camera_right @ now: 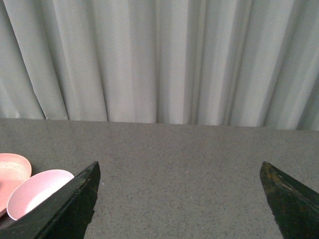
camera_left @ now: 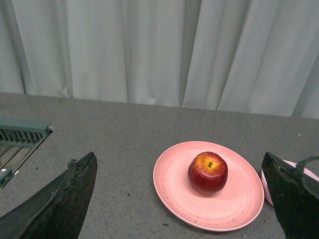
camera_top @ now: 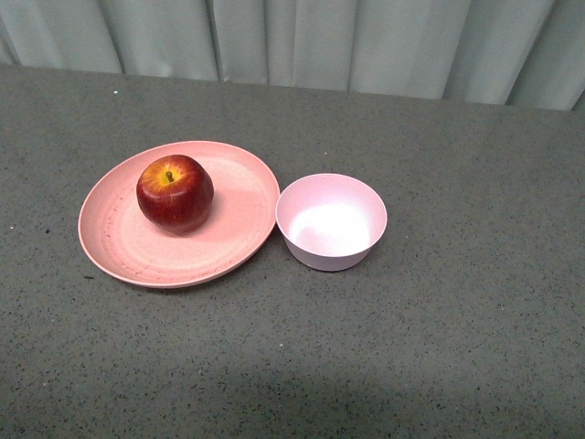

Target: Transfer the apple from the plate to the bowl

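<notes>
Dark red apple [camera_top: 175, 193] with a yellow-orange patch up top, on a salmon-pink, faintly speckled plate [camera_top: 239, 229]. Paler pink bowl [camera_top: 331, 222], grey speckled tabletop [camera_top: 439, 329], pale grey-white curtain [camera_top: 302, 41] along the top.

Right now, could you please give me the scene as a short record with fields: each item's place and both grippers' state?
apple: on the plate, stem up, untouched
plate: on the grey table, left of the bowl
bowl: empty, right beside the plate's rim
left gripper: open, holding nothing
right gripper: open, holding nothing
task: apple not yet in bowl
</notes>
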`<control>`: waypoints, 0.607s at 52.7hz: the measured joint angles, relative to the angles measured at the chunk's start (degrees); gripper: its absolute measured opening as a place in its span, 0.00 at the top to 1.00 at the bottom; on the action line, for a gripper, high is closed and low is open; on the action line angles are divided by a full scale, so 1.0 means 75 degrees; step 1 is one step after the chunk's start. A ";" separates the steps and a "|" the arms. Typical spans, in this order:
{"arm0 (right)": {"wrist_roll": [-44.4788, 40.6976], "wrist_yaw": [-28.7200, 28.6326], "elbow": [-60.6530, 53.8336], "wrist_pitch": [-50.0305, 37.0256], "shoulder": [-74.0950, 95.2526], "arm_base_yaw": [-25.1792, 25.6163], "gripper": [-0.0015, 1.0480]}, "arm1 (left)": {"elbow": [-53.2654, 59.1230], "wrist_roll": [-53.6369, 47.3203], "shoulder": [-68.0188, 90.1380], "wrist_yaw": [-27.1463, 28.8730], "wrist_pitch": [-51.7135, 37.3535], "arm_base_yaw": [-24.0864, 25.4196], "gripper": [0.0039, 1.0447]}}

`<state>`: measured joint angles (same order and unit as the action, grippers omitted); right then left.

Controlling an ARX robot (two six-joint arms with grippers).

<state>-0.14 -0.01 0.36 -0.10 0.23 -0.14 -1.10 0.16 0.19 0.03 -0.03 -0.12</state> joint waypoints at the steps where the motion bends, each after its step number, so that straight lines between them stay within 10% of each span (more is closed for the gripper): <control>1: 0.0006 0.0000 0.0000 0.0000 0.0000 0.0000 0.07 | 0.0000 0.0000 0.0000 0.0000 0.0000 0.0000 0.06; 8: 0.0003 0.0003 0.0000 0.0003 0.0000 0.0000 0.09 | -0.0312 0.0417 0.0988 0.1469 0.0787 -0.0361 0.06; 32: 0.0003 0.0003 0.0000 0.0003 -0.0003 0.0000 0.09 | -0.1897 0.0606 0.8862 0.0580 -0.4698 -0.0219 0.06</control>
<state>-0.12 0.01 0.36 -0.08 0.21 -0.14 -15.33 4.71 66.65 4.38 -35.27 -1.76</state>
